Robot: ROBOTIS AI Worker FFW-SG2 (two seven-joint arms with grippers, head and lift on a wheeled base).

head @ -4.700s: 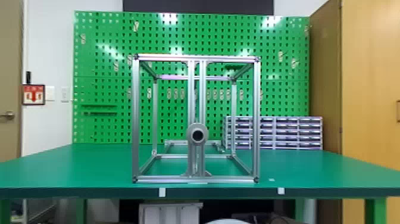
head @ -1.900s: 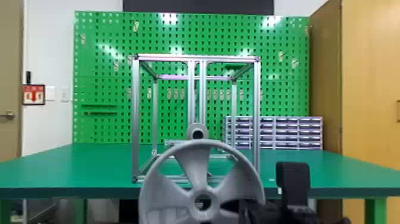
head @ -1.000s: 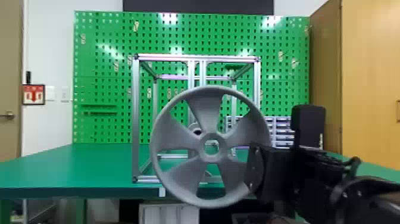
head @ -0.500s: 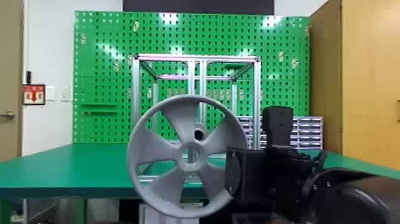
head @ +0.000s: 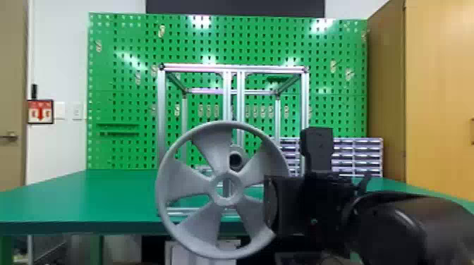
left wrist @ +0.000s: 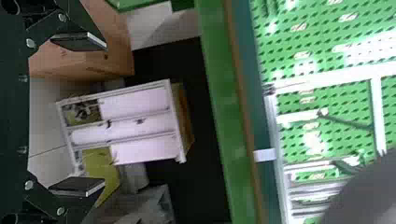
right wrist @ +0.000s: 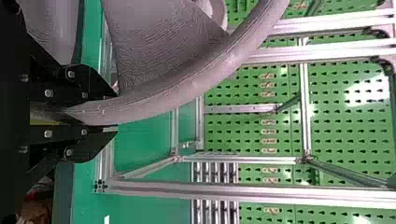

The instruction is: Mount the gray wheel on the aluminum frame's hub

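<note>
In the head view my right gripper (head: 273, 206) is shut on the right-hand rim of the gray wheel (head: 204, 229), which stands upright in front of the aluminum frame (head: 161, 116). Through a gap between its spokes shows the frame's hub (head: 235, 160), a little above and right of the wheel's center. The right wrist view has the wheel's rim (right wrist: 196, 84) pinched between the fingers of my right gripper (right wrist: 105, 112). In the left wrist view my left gripper (left wrist: 79, 114) stands open with nothing between its fingers, and part of the gray wheel (left wrist: 369, 196) shows at the corner.
The frame stands on the green table (head: 88, 197), before a green pegboard (head: 120, 88). Small drawers (head: 363, 155) are behind it on the right. Below table height, the left wrist view has a white shelf unit (left wrist: 175, 126) and a cardboard box (left wrist: 84, 63).
The right arm brought the wheel up from below into view, then leftward and lower. Over the last half second the wheel has shifted slightly down, with the hub still showing between the same spokes.
</note>
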